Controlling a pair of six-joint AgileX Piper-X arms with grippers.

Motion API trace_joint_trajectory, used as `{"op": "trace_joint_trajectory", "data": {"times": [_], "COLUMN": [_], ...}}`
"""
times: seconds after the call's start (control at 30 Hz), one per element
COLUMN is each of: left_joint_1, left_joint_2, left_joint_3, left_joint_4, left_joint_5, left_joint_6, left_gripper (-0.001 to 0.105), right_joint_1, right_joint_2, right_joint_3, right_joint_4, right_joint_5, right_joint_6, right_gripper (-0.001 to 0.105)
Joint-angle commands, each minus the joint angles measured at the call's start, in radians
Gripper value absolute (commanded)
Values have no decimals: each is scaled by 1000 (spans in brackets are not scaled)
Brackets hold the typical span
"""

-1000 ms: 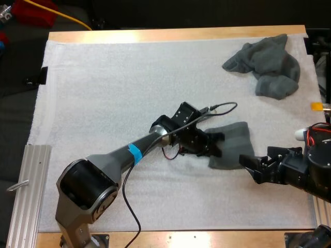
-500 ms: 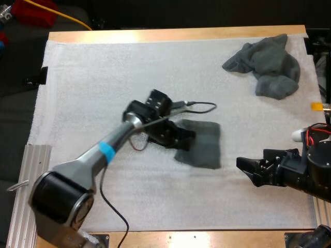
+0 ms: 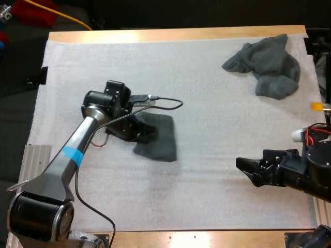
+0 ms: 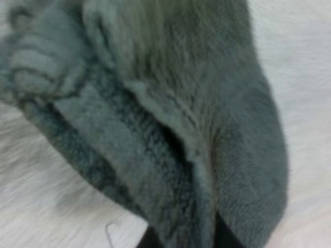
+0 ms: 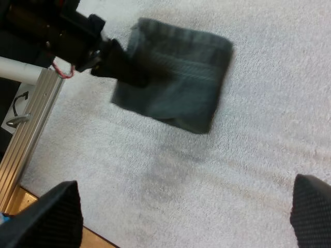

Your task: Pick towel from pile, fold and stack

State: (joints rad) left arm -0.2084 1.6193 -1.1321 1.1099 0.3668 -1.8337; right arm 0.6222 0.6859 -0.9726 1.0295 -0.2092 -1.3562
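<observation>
On the white mat [image 3: 217, 201], left hand [image 3: 144, 135] clamps folded towel [image 3: 161, 143] at its edge; right hand [image 3: 247, 169] spread, empty, well apart.

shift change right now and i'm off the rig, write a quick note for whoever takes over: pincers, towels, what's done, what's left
Left pincer: shut on the folded towel, gripping its edge, at the left-centre of the mat.
Right pincer: open, holding nothing, high above the mat's right side, pointing toward the folded towel.
Crumpled pile: heaped at the mat's far right corner, clear of both pincers.
Done: one towel picked and folded.
Left: set the folded towel down and release it, then pick, fold and stack what is in the crumpled pile.
</observation>
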Motion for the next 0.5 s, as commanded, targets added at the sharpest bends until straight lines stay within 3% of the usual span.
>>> {"op": "trace_joint_trajectory", "data": {"times": [0.0, 0.1, 0.2, 0.47], "left_joint_1": [17, 59, 123, 250], "left_joint_2": [-9, -9, -9, -9], "left_joint_3": [-7, -7, -7, -7], "left_joint_4": [23, 32, 50, 38], "left_joint_5": [-41, -76, -231, -289], "left_joint_6": [27, 48, 97, 123], "left_gripper": [0, 0, 0, 0], "right_joint_1": [1, 1, 1, 1], "right_joint_2": [-1, -1, -1, -1], "right_joint_3": [-11, -11, -11, -11], "right_joint_4": [-1, -1, -1, -1], "right_joint_5": [-8, -8, -8, -12], "right_joint_6": [-5, -5, -5, -5], "right_gripper": [79, 79, 79, 79]}}
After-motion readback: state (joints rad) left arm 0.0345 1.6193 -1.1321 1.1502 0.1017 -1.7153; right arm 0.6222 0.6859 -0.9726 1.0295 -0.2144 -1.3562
